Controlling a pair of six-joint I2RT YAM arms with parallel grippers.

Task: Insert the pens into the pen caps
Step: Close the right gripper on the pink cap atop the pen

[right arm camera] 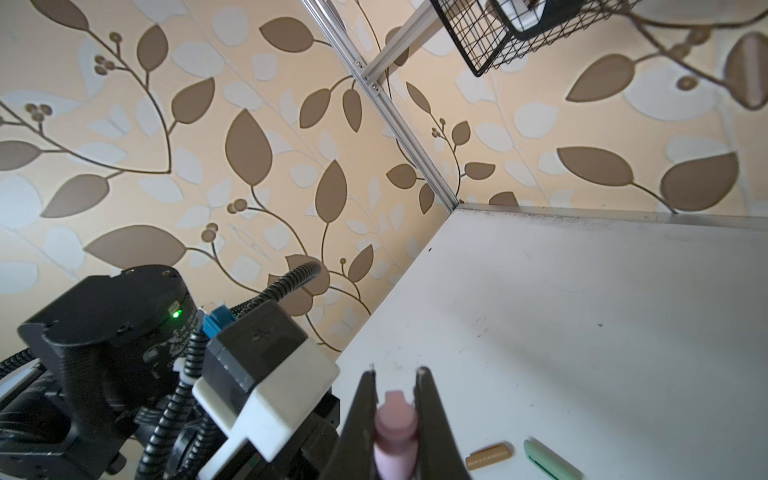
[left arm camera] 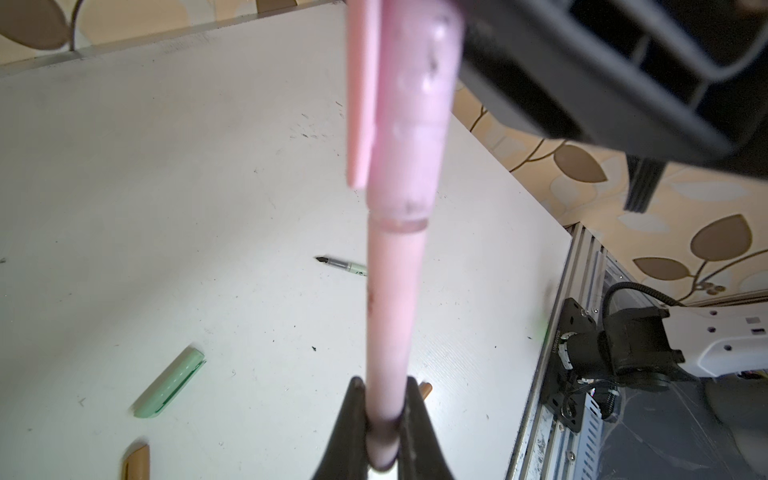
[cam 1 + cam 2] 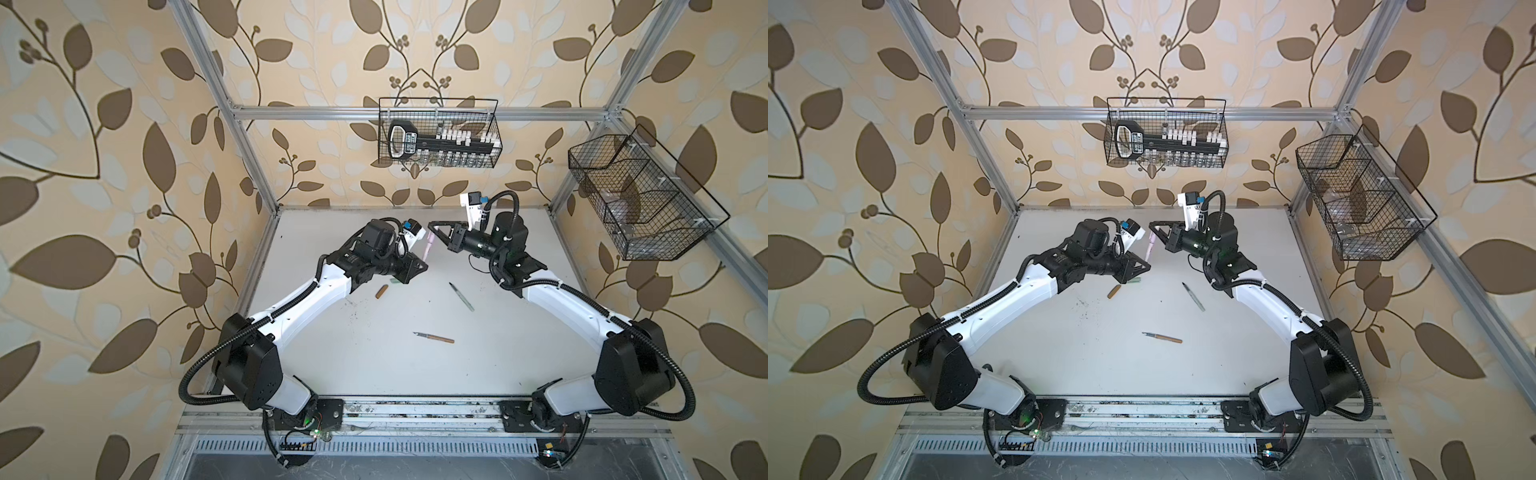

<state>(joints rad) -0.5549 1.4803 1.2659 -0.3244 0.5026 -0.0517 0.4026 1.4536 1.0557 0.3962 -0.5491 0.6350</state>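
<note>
Presently, the left gripper (image 2: 384, 386) is being clamped on the tail of the pink pen (image 2: 392, 311), mid-air. The right gripper (image 1: 396, 372) is being clamped on the pink cap (image 1: 395, 419), which is sitting over the pen's tip, seemingly almost home. Lying apart on the table (image 3: 374, 374), yet to be paired: green pen (image 3: 462, 297), tan pen (image 3: 434, 337), green cap (image 2: 170, 384), tan cap (image 2: 137, 461).

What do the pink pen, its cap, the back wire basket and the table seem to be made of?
The pink pen: likely plastic, matte; smooth, even pastel barrel. The pink cap: plastic, seemingly slightly translucent; darker spots show through. The wire basket: probably black coated metal, by its thin rigid grid. The table: white matte board, perhaps laminate; scuffed, with dark specks.
</note>
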